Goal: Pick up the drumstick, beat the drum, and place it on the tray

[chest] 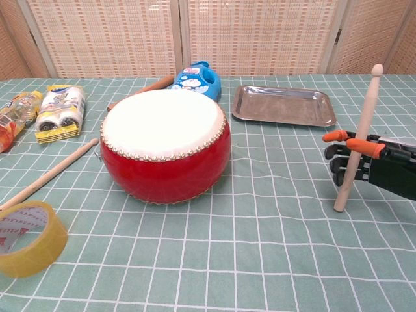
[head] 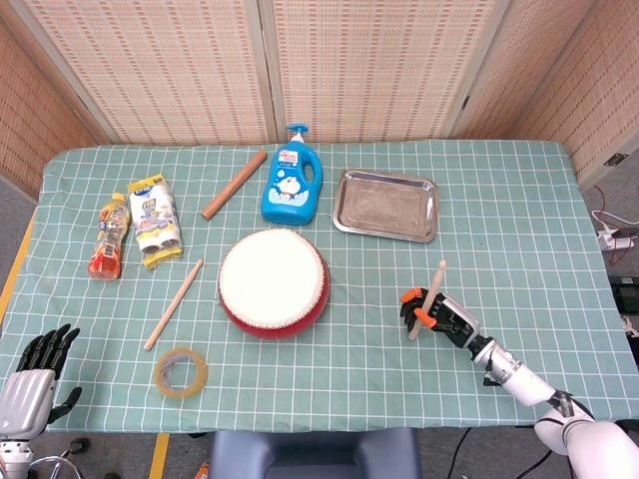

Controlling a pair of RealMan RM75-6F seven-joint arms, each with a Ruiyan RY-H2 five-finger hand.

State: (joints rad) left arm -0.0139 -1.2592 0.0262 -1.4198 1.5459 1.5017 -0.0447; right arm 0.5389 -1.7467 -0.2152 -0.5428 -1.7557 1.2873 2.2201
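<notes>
Right hand (chest: 364,159): grips the drumstick (chest: 359,143) near its middle, well right of the drum (chest: 164,144).
Drumstick: nearly upright, tip leaning right; lower end looks just clear of the bench (head: 499,190), hard to tell.
Tray (head: 386,204): beyond the hand.
Left hand (head: 35,371): at the bench's near-left corner, fingers apart, holding nothing.
</notes>
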